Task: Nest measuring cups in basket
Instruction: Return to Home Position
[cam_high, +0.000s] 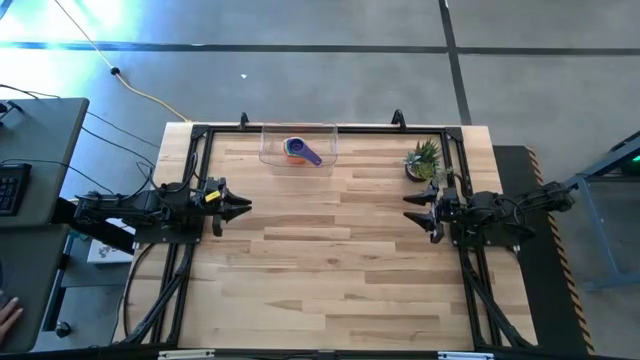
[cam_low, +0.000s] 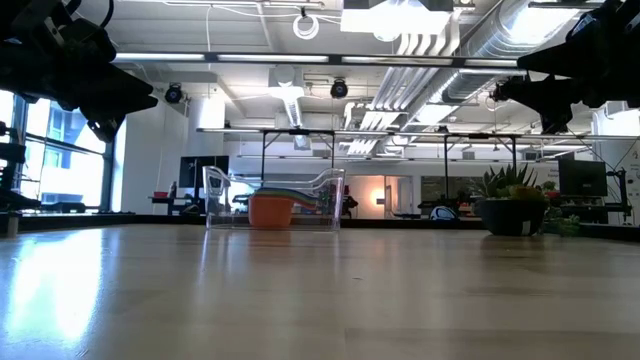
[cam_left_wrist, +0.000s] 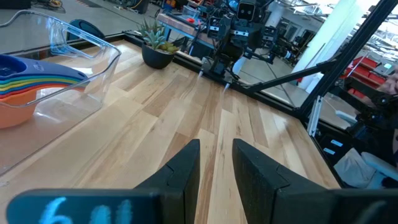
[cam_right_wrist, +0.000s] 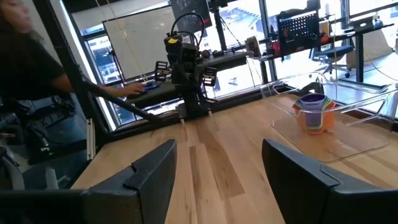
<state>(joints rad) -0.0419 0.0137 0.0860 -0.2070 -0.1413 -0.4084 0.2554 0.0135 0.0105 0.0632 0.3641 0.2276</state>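
Note:
The measuring cups (cam_high: 300, 151) sit nested in one stack, orange outermost and a purple-blue handle on top, inside the clear basket (cam_high: 270, 135) at the middle of the table's far edge. The stack rests on the basket's floor in the low view (cam_low: 272, 208) and shows in both wrist views (cam_left_wrist: 25, 87) (cam_right_wrist: 316, 112). My left gripper (cam_high: 243, 207) hovers at the table's left side, open, with nothing between its fingers (cam_left_wrist: 186, 171). My right gripper (cam_high: 408, 208) hovers at the right side, open wide and empty (cam_right_wrist: 217, 168). Both point level toward the table's middle.
A small potted green plant (cam_high: 423, 160) stands at the far right, just beyond my right gripper. A black frame (cam_high: 200, 135) runs along the table's far, left and right edges. A person (cam_right_wrist: 25, 62) is beyond the left side, at a desk (cam_high: 30, 150).

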